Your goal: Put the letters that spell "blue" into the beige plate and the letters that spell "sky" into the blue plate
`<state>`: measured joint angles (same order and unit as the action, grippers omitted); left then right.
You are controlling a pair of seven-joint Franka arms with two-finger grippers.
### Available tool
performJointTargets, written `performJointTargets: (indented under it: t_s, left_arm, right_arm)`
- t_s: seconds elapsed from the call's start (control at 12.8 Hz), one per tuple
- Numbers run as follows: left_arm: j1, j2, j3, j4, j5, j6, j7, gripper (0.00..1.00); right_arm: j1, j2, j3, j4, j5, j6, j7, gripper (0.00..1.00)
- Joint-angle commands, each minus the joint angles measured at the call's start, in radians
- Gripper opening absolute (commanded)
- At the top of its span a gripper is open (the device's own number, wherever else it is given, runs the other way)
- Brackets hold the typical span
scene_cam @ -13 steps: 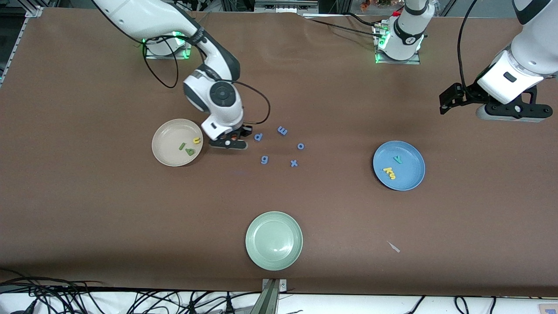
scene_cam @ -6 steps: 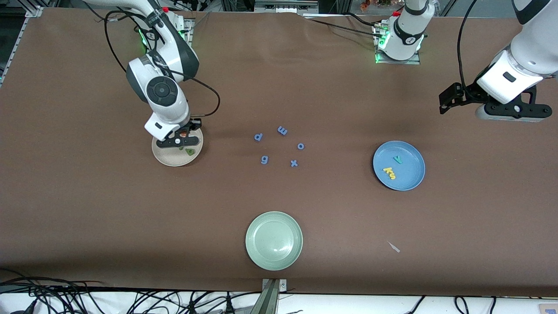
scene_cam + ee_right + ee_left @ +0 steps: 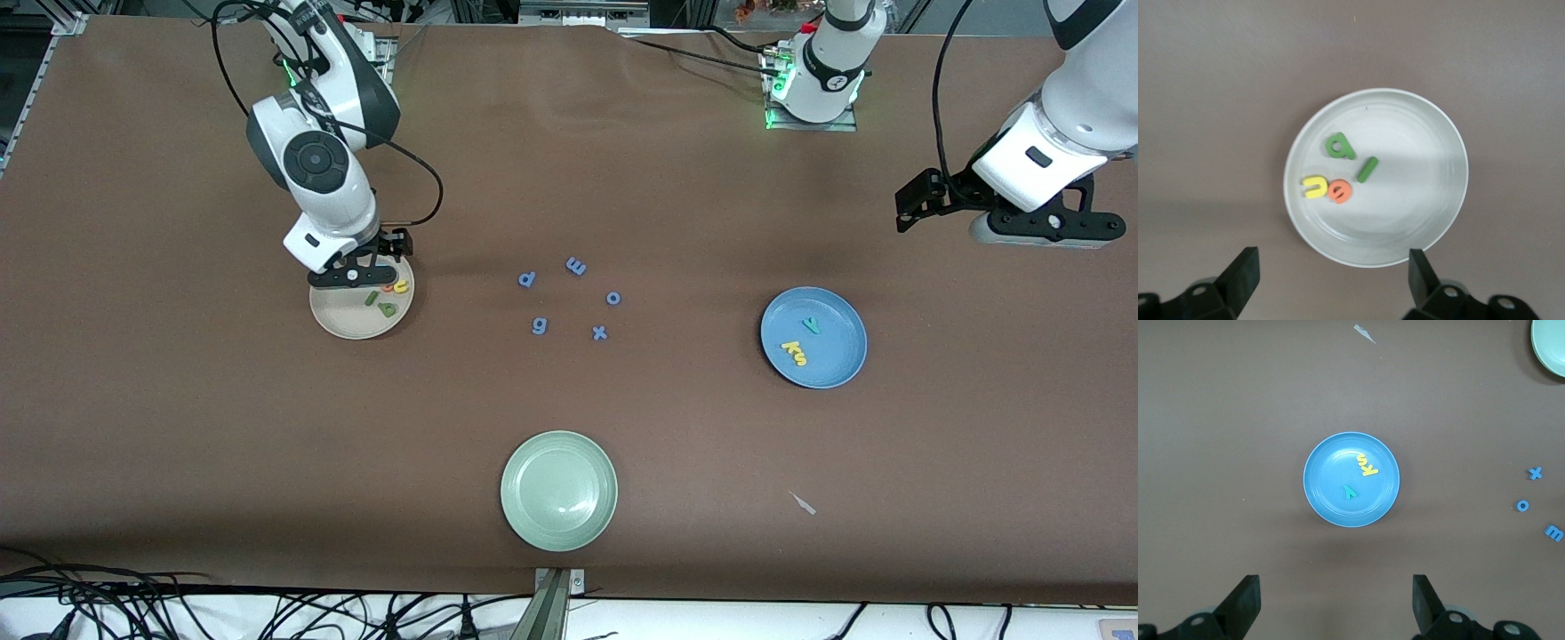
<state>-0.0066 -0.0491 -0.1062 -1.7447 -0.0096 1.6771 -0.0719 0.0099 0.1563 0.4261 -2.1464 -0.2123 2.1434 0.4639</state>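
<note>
The beige plate (image 3: 342, 318) holds the green "b" (image 3: 1339, 146), green "l" (image 3: 1367, 169), yellow "u" (image 3: 1315, 187) and orange "e" (image 3: 1340, 192). My right gripper (image 3: 1333, 263) hangs open over that plate's rim (image 3: 1431, 200), holding nothing; in the front view the right gripper (image 3: 356, 276) partly hides the "e". The blue plate (image 3: 837, 357) carries the teal "y" (image 3: 1349, 492), yellow "k" (image 3: 1369, 471) and yellow "s" (image 3: 1361, 459). My left gripper (image 3: 1335, 587) waits open and empty over bare table at the left arm's end.
Several blue letters lie mid-table between the two plates: "p" (image 3: 527, 279), "m" (image 3: 576, 266), "o" (image 3: 613, 298), "g" (image 3: 540, 326), "x" (image 3: 600, 333). A pale green plate (image 3: 558, 490) sits near the front edge, with a small pale scrap (image 3: 804, 504) beside it.
My right gripper carried the orange "e" from beside the blue letters to over the beige plate and opened; the "e" now lies in the plate. The left arm has not moved.
</note>
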Motion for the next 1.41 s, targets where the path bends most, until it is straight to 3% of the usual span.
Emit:
performJointTargets:
  t_s: [0.0, 0.16, 0.31, 0.55, 0.78, 1.33]
  left_arm:
    - [-0.003, 0.009, 0.003, 0.027, -0.009, -0.022, 0.017, 1.0]
    - [-0.004, 0.009, 0.002, 0.027, -0.009, -0.022, 0.015, 1.0]
    - [-0.004, 0.009, 0.002, 0.028, -0.009, -0.022, 0.015, 1.0]
    - [-0.004, 0.008, 0.002, 0.027, -0.009, -0.022, 0.015, 1.0]
    - [-0.004, 0.009, 0.002, 0.028, -0.009, -0.022, 0.014, 1.0]
    - [-0.006, 0.009, 0.002, 0.027, -0.009, -0.022, 0.012, 1.0]
  right_arm:
    - [-0.008, -0.055, 0.003, 0.119, 0.051, -0.144, -0.027, 1.0]
    - [-0.011, -0.073, -0.001, 0.248, 0.056, -0.296, -0.033, 1.0]
    - [-0.011, -0.095, -0.055, 0.351, 0.109, -0.403, -0.062, 1.0]
    - [-0.008, -0.115, -0.208, 0.44, 0.152, -0.479, -0.232, 1.0]
    - [-0.005, -0.115, -0.321, 0.493, 0.154, -0.519, -0.353, 1.0]
    - [-0.004, -0.142, -0.334, 0.474, 0.189, -0.519, -0.366, 1.0]
